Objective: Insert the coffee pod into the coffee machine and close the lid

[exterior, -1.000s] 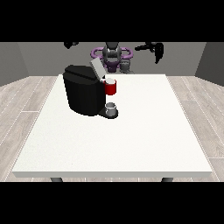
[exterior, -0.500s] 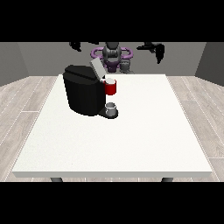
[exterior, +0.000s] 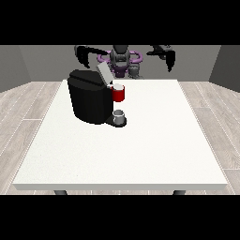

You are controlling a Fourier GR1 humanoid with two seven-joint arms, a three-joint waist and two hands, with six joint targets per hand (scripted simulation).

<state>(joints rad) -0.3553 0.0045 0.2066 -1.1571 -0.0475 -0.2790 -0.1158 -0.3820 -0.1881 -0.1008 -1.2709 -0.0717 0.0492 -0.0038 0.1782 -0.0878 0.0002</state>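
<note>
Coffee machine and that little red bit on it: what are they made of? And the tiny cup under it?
The coffee machine looks like matte black plastic: dark all over, barely any shine. Its raised lid is pale grey, maybe plastic or metal. The red part looks like smooth plastic, evenly coloured. The small cup is grey, possibly metal; I can't be sure.

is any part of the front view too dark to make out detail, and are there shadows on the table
Front view: the coffee machine body is near-uniform black, its surface detail lost; the white table is evenly lit, with no clear cast shadow visible; both dark hands are hard to read.
</note>
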